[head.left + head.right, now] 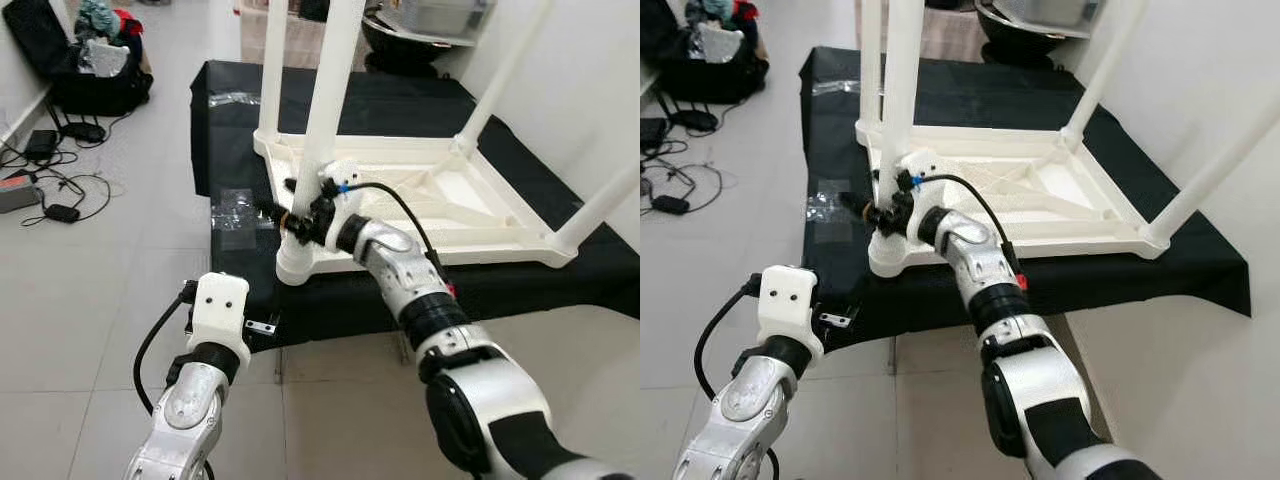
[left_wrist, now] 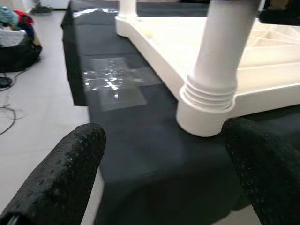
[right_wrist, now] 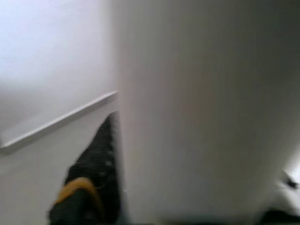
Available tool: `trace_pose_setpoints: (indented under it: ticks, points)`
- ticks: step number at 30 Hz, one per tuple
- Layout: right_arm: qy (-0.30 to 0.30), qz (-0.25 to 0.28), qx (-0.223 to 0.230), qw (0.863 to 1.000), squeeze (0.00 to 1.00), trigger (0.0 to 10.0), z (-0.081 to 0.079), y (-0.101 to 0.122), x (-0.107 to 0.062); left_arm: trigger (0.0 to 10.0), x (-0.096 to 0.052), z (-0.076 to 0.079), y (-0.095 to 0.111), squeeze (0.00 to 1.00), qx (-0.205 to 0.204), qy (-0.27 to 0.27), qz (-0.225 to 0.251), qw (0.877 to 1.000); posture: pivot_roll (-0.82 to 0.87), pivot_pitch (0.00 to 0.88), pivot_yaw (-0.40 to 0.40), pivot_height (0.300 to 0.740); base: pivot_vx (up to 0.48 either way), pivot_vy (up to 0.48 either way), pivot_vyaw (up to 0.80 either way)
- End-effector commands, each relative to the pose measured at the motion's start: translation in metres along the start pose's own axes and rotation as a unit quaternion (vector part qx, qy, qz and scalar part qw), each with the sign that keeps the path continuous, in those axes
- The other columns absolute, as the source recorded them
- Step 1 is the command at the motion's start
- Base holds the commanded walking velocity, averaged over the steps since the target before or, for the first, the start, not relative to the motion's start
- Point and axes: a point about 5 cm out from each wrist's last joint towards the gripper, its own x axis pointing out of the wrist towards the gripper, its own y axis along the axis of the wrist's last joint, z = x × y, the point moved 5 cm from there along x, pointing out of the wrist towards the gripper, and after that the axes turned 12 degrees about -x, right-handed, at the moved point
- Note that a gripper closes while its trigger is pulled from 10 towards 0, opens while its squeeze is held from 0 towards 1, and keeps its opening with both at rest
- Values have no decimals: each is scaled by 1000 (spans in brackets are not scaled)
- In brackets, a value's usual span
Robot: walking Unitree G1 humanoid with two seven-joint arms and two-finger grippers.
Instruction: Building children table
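While the left gripper (image 2: pixel 164 154) hovers with fingers spread apart, the right gripper (image 1: pixel 300 215) clasps the table leg (image 1: pixel 328 110).

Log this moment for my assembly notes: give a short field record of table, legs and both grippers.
table: white table, upside down on black cloth
legs: four in corner sockets, pointing up
right gripper: shut on near leg, low by its socket
left gripper: open, held short of that corner
floor: cables, bag at far left
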Motion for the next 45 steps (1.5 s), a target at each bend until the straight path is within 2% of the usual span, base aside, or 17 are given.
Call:
trace_pose_setpoints:
  ticks: [1,3,6,12,15,16,17,18,19,20,24,25,29,31,35,38,45]
  points:
    - [-37,-4,-5,999,0,0,13,0,-3,10000,-1,3,-2,0,1,-2,-1,1000,157,98,-188,740,0,0,0]
    - [-90,-18,-7,996,0,0,30,-3,-8,10000,0,3,-2,0,1,-3,0,1000,153,96,-184,740,0,0,0]
    - [-297,-68,14,953,0,0,83,-16,-39,10000,1,4,-2,0,0,-5,0,1000,151,95,-183,740,0,0,0]
    - [-445,-83,43,890,0,0,95,-23,-62,10000,3,6,-2,0,0,-9,0,1000,146,93,-176,740,0,0,0]
    - [-462,-90,50,881,0,0,89,-26,-63,10000,3,7,-2,0,0,-10,0,1000,146,95,-177,740,0,0,0]
    - [-455,-84,63,884,0,4980,79,-25,-57,10000,3,7,-2,0,0,-10,0,1000,149,95,-175,740,0,0,0]
    - [-455,-84,63,884,0,4980,79,-25,-57,10000,3,7,-2,0,0,-10,0,1000,149,95,-175,740,0,0,0]
    - [-431,-69,76,896,0,10000,67,-22,-47,10000,3,6,-2,0,0,-10,0,1000,149,97,-177,740,0,0,0]
    - [-431,-69,76,896,0,10000,67,-22,-47,10000,3,6,-2,0,0,-10,0,1000,149,97,-177,740,0,0,0]
    - [-401,-43,81,911,1000,10000,57,-14,-37,10000,3,5,-2,0,0,-9,-1,1000,148,98,-178,740,0,0,0]
    - [-373,5,57,926,1000,10000,50,3,-31,10000,2,5,-2,0,0,-7,-1,1000,147,98,-179,740,0,0,0]
    - [-361,15,48,931,0,10000,50,7,-30,10000,2,5,-2,0,0,-7,0,1000,147,98,-179,740,0,0,0]
    - [-336,33,32,941,0,10000,48,13,-28,10000,2,4,-2,0,0,-7,0,1000,144,100,-177,740,0,0,0]
    - [-212,69,44,974,0,10000,34,15,-21,10000,3,4,-3,0,0,-8,0,1000,142,99,-174,740,0,0,0]
    - [-92,83,71,990,0,10000,24,12,-23,10000,4,5,-2,0,0,-9,0,1000,148,100,-178,740,0,0,0]
    - [30,86,99,991,0,10000,10,13,-28,10000,3,4,-2,0,1,-8,0,1000,148,101,-177,740,0,0,0]
    - [134,72,102,983,0,10000,-10,9,-30,10000,3,5,-3,0,1,-9,0,1000,150,102,-179,740,0,0,0]
